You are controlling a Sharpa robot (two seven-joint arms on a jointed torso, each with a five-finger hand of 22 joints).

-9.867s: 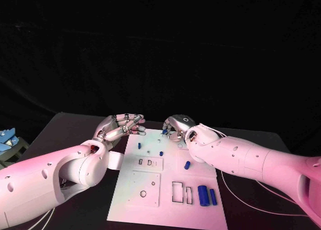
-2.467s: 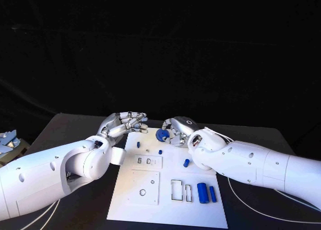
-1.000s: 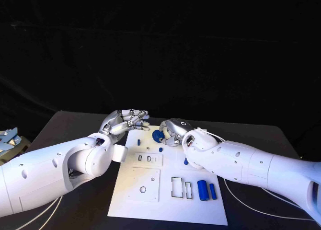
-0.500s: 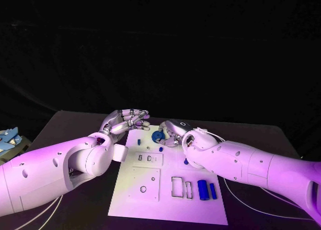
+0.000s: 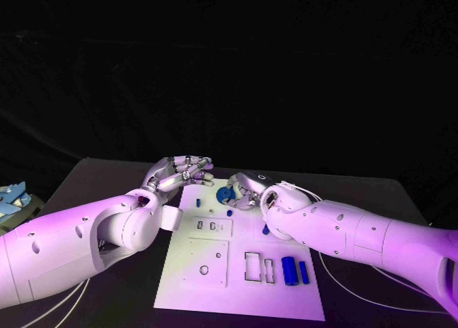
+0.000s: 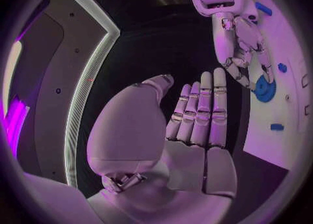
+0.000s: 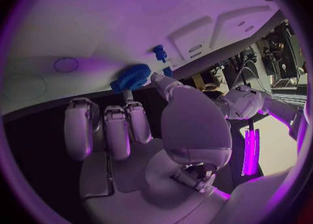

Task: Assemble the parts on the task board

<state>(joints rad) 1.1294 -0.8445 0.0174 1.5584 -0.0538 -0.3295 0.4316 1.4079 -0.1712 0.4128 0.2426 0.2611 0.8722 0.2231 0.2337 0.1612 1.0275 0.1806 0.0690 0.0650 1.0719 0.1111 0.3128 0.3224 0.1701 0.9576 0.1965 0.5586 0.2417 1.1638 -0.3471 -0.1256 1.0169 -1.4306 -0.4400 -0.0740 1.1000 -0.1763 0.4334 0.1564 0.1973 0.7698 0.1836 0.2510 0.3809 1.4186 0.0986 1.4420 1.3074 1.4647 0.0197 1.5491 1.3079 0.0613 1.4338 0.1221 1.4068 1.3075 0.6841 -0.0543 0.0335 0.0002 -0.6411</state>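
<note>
**Blue gear at the board's far end, right robot hand on it**

Since the frame ten seconds back, your right robot hand (image 5: 247, 188) has shifted a little, with a blue gear (image 5: 224, 194) now lying on the board by its fingers, and over the last half second both hands have barely shifted.

Head view: the white task board (image 5: 214, 283) lies in the lower centre of the frame on the black desk (image 5: 91, 179). The gear sits at the board's upper end, just left of the right robot hand, whose curled fingers close in on it from the right. Your left robot hand (image 5: 180, 172) hovers left of centre, above the board's upper left corner, fingers held out straight with nothing in them. Lower right on the board, two blue cylinders (image 5: 295, 268) lie side by side next to a rectangular slot (image 5: 253, 267). A small blue peg (image 5: 197, 203) stands near the board's upper left.

Left wrist view: you see the left robot hand (image 6: 195, 125) at centre, fingers side by side and holding nothing. The right robot hand (image 6: 241, 47) reaches in from the upper right, fingertips touching the gear (image 6: 264, 88) on the board (image 6: 287, 130).

Right wrist view: the right robot hand (image 7: 130, 130) fills the lower half; a fingertip (image 7: 158, 79) touches the gear (image 7: 132, 77), which lies at the board's edge (image 7: 98, 36). A small blue peg (image 7: 159, 53) stands just beyond.
</note>
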